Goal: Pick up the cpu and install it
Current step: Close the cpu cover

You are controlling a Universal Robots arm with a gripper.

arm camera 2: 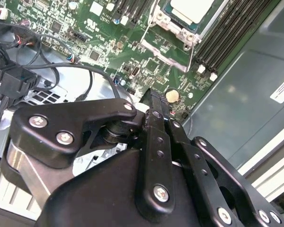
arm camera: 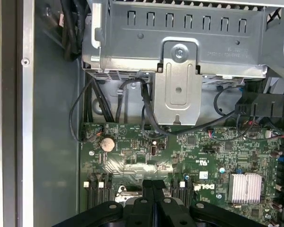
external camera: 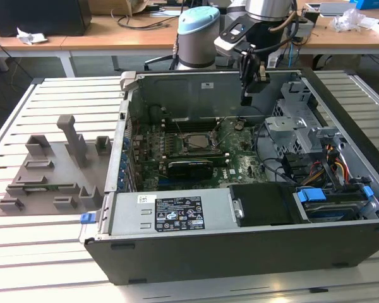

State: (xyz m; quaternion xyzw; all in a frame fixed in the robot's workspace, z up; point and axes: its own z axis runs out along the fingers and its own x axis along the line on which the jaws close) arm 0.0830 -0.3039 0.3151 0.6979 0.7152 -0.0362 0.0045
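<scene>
Black gripper (external camera: 247, 100), clenched empty, upper centre of exterior view. Pale silver-grey square cpu (arm camera 2: 191, 8) seated in dark metal socket frame (external camera: 196, 142); black cables (external camera: 271, 167) alongside.

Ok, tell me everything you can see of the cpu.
The cpu is a flat square chip with a pale silver-grey metal top. It lies level inside the metal socket frame on the green motherboard, beside the memory slots. The shut pincer hangs above the board, clear of it.

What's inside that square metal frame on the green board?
The cpu, a flat square chip with a pale silver-grey top, lies inside the square metal frame on the green circuit board. Whatever sits beneath the chip is covered, so it cannot be seen.
</scene>
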